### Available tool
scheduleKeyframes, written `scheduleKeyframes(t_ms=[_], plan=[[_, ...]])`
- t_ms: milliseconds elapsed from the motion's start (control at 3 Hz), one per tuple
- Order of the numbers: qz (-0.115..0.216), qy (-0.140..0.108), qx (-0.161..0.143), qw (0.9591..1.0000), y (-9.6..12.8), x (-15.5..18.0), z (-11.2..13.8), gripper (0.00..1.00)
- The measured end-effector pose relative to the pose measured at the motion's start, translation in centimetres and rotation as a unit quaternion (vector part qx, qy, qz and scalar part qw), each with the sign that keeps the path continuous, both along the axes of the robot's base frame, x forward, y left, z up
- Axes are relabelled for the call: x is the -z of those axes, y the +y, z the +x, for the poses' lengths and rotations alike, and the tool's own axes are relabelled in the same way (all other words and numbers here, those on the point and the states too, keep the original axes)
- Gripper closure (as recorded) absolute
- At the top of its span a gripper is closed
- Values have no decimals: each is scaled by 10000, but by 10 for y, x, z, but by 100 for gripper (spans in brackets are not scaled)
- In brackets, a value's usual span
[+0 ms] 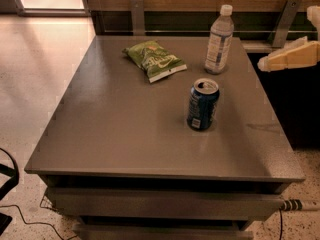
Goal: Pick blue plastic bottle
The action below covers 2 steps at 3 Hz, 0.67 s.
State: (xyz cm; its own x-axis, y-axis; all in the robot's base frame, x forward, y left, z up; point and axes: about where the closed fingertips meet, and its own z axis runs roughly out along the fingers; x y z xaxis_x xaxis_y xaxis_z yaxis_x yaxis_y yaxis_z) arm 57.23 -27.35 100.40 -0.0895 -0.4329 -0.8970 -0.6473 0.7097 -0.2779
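Gripper [272,61]: one, cream-coloured, reaching in from the right edge of the view, held over the far right side of the table with its tip pointing left.
Gripper state: fully open; it has hold of nothing and touches none of the things on the table.
Bottle count: one blue plastic bottle [218,41], clear with a white cap and a pale label, standing upright.
Bottle place: left of the gripper and near its tip, with a clear gap between them; it stands on the far part of the tabletop.
Can count: one dark blue drink can [202,105], upright, its top opened.
Can place: left of the gripper and nearer the camera, well apart from it; also apart from the blue plastic bottle.
Bag count: one green snack bag [154,60], lying flat.
Bag place: farther left of the gripper than the bottle is, beyond it.
Table [115,134]: one, grey and square, with a lower shelf under the top.
Brackets: two metal brackets [137,15] on the wall behind, one at the far left of the gripper, one just above it.
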Motion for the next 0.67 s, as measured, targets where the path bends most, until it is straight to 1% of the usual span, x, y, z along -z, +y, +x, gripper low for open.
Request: scheduleKeyframes(t_ms=[333,667], plan=[[170,-122,-59,9998,7,-1,8,0],[391,-285,-202,9986,13,-2,29,0]])
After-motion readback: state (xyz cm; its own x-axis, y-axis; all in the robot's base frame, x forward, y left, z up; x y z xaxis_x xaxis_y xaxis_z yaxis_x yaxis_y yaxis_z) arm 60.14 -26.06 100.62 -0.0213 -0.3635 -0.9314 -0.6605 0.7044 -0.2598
